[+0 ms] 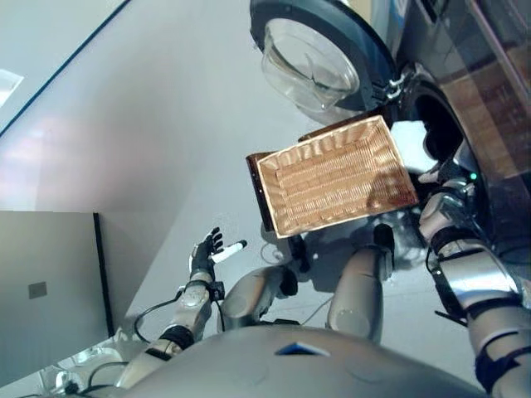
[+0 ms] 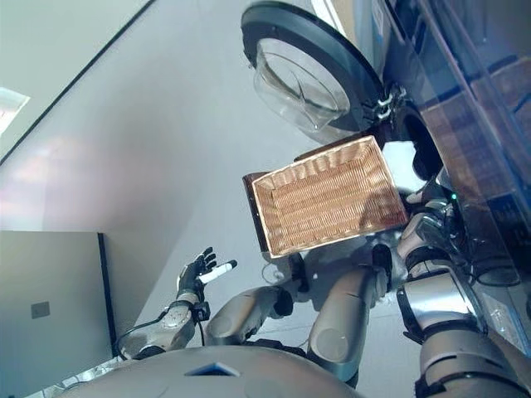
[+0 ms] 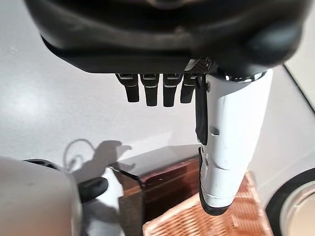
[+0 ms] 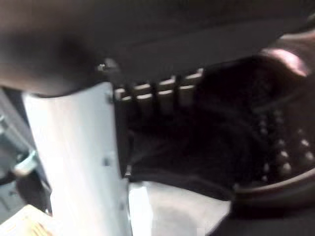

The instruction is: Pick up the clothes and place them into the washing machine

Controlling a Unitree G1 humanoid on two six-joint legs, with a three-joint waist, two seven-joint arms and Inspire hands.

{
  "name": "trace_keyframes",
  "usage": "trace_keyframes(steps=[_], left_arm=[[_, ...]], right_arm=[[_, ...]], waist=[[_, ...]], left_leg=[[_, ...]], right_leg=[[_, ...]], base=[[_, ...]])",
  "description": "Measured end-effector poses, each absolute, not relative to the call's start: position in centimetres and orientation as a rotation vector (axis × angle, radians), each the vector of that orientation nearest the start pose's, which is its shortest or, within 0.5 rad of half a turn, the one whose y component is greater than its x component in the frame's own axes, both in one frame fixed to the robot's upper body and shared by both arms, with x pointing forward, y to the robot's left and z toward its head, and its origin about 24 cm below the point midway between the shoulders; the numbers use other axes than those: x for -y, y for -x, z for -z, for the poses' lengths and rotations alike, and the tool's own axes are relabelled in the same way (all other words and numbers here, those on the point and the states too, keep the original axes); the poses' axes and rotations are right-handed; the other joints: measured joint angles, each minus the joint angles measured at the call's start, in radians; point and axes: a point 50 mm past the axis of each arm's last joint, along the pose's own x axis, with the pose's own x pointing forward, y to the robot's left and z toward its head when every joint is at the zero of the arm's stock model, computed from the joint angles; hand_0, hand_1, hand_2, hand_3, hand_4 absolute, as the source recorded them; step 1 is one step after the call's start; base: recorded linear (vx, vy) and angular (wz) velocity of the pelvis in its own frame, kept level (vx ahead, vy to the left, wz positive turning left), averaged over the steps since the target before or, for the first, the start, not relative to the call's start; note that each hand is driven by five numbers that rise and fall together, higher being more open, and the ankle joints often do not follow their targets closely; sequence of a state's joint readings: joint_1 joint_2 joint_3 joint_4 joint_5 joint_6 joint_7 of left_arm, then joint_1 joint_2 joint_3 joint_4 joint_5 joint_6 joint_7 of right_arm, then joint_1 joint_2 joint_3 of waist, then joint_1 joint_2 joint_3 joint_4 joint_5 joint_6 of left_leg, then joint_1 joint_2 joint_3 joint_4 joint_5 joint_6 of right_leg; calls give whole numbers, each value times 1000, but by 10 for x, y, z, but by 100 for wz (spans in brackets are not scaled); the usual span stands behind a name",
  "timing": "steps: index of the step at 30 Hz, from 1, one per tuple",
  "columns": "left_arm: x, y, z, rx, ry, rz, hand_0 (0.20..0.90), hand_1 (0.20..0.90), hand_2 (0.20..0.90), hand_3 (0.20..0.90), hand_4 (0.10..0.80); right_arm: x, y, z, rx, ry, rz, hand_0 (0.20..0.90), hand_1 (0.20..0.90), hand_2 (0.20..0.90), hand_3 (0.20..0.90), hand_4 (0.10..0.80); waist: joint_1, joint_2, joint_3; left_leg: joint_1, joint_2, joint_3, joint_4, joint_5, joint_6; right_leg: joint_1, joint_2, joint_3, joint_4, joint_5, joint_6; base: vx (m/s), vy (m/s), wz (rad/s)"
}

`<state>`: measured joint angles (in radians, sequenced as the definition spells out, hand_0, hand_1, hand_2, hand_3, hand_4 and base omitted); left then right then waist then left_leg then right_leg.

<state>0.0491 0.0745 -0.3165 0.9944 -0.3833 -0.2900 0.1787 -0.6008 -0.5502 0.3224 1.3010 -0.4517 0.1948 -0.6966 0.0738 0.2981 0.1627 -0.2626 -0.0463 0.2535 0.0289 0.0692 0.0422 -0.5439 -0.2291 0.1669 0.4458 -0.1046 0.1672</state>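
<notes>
Clothes: one white piece (image 1: pixel 412 135) lies at the mouth of the washing machine (image 1: pixel 465 75), just past the far right corner of the basket; how much of it lies inside cannot be told. In the right wrist view a pale cloth shows on the lower lip of the drum.
Drum (image 4: pixel 256 147): dark inside, and only its studded wall can be made out; anything deeper is lost in the dark.
Right hand (image 4: pixel 74 157): at the drum mouth, largely hidden behind its own forearm in the head views. Its wrist view shows the fingers (image 4: pixel 157 91) in a straight row, spread loosely, with nothing gripped; the white thumb cover stands apart from them.
Left hand (image 1: pixel 205 251): low on the robot's left, well apart from basket and machine, with fingers spread and holding nothing.
Basket (image 1: pixel 336 174): wicker, rectangular, no clothes visible inside; its right side is shaded.
Stand (image 1: pixel 255 186): dark wood under the basket, with only its left edge and a far strip visible.
Door (image 1: pixel 311 54): round, glass-fronted, swung wide open to the left of the drum mouth and cut off by the top edge.
Open room: a wide bare floor (image 1: pixel 166 124) lies left of the basket; on the right the basket's corner sits close to the drum mouth, leaving a narrow gap for the arm.
Grey panel (image 1: pixel 46 290): stands at the lower left, near the left arm.
</notes>
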Motion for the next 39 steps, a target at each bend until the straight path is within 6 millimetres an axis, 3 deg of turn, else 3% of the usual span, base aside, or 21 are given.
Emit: trace_keyframes(steps=[13,19,26,31,39], left_arm=[[-150,-122,147,-842,62,-157,900,900,900,900,800],[-151,-122,147,-845,57,-168,900,900,900,900,800],[-156,-121,148,-852,62,-211,900,900,900,900,800],[-157,-117,149,-865,59,-214,900,900,900,900,800],[-159,-104,155,-915,49,-222,900,900,900,900,800]], right_arm=[[323,-304,-22,-473,1360,661,900,900,900,900,800],[298,-309,-16,-352,1421,552,900,900,900,900,800],[274,-299,0,-219,1406,390,900,900,900,900,800],[273,-286,11,-218,1385,348,900,900,900,900,800],[300,-267,22,-394,837,553,900,900,900,900,800]], waist=[[9,2,-47],[-7,12,-54],[-10,16,-57],[-13,10,-52],[-36,16,-45]], left_leg=[[20,-3,-12,-16,5,2],[5,-3,-5,-17,4,2],[-7,-2,10,-17,3,0],[-7,-2,15,-16,2,-3],[-9,-4,22,-32,-1,-11]], right_leg=[[31,-7,-18,-23,3,5],[6,-5,-12,-16,1,2],[-21,2,4,-3,-2,-1],[-27,3,10,5,-6,0],[-48,5,15,13,-10,3]], base=[[11,15,2],[-18,5,-2],[-19,-14,-5],[-2,-6,-2],[-5,-6,-3]])
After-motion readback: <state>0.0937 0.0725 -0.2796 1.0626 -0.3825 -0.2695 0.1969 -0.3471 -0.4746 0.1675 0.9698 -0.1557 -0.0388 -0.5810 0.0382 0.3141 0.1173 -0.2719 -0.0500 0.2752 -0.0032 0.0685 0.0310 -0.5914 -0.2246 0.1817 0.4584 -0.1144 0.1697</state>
